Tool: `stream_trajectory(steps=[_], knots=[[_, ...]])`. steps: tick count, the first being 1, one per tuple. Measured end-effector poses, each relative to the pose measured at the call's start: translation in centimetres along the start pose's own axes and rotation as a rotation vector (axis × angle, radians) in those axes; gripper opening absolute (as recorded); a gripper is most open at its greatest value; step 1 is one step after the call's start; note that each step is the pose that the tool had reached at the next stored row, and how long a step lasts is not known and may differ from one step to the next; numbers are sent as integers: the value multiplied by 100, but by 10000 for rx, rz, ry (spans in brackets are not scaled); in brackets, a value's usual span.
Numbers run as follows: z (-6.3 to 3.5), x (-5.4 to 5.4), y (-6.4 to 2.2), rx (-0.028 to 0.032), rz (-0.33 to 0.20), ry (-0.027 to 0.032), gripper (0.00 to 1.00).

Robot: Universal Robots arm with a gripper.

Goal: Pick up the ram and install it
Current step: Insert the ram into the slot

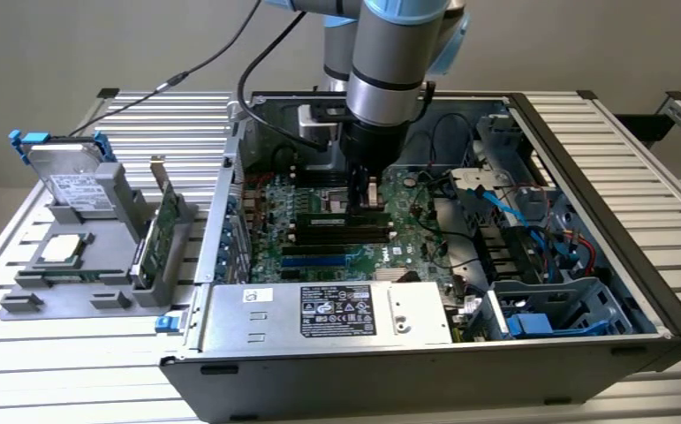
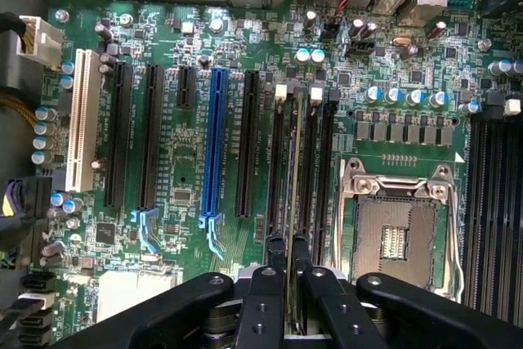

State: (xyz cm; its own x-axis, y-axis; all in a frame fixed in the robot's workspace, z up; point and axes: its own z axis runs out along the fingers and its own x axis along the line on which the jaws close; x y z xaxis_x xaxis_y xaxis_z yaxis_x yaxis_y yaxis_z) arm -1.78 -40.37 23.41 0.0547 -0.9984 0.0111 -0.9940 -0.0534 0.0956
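As the wrist view looks down past the claw, the gripper [image 2: 288,252] sits pinched narrow on the ram [image 2: 292,169], w/ one black finger [image 2: 274,244] each side of the thin green stick. The ram shows edge-on, upright, lined up along one slot in a group of black memory slots [image 2: 325,161] on the motherboard [image 2: 184,177]. That group lies btwn the long black expansion slots [image 2: 248,145] and the open CPU socket [image 2: 396,230]. A blue slot [image 2: 216,149] and a white slot [image 2: 82,120] lie further out on the expansion-slot side. Can't tell if the ram is fully seated.

Exterior view: the arm [image 1: 393,53] comes straight down into the open PC case [image 1: 600,177], which lies on its side on a slatted metal table [image 1: 34,371]. The gripper is low over the middle of the green board, right at the memory slots, approx central in the case. The PSU [image 1: 329,309], a silver box w/ a label, fills the near side of the case. Blue cables [image 1: 517,212] run along the exterior view's right side. Outside the case, on the exterior view's left, a grey holder [image 1: 81,274] carries a silver hard drive w/ blue rails [image 1: 69,181], a green expansion card [image 1: 166,225] stood on edge and a square silver chip [image 1: 64,249], all well apart from the gripper.
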Motion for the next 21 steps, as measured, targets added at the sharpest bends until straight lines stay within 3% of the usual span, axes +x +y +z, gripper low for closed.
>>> stream_trajectory(steps=[5,21], knots=[[17,5,-2,0,-35,20,14],[85,6,-8,-9,-75,186,14]])
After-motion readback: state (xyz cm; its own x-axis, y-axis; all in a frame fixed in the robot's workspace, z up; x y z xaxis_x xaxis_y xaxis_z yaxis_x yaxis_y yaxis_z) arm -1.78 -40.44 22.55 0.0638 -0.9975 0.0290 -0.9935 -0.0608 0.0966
